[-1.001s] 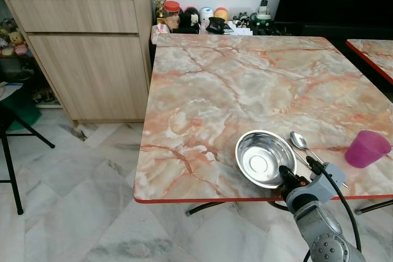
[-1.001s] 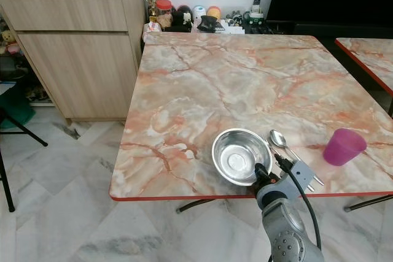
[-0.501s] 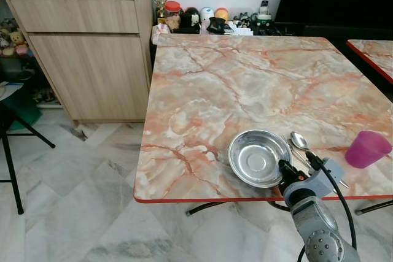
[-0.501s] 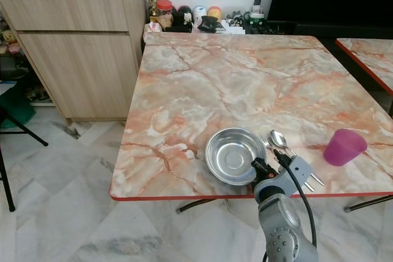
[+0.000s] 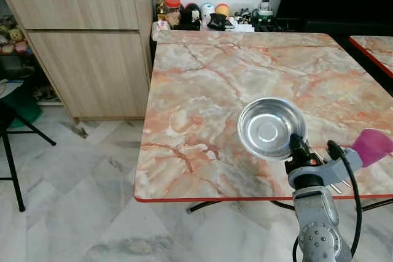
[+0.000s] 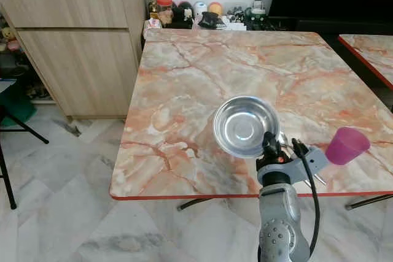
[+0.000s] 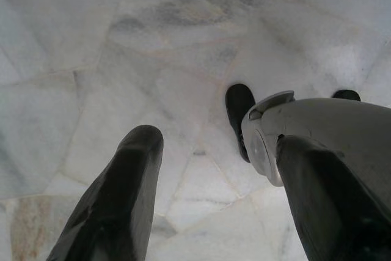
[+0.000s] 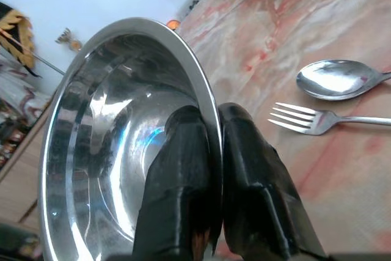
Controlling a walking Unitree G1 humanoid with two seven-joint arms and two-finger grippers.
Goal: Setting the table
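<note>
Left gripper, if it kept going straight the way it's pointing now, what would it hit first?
Most likely the pale marble floor. The left gripper hangs with its fingers apart, pointing down at the tiles, with nothing between them. The robot's own dark foot lies close beside that line; depth is hard to judge.

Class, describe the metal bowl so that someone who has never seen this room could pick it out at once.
Start at the big marble-patterned table with the red edge and go to its near right part. There the right hand pinches the rim of the steel bowl, one finger inside, one outside. It is round, shiny and deep, unlike the pink cup, spoon and fork nearby.
</note>
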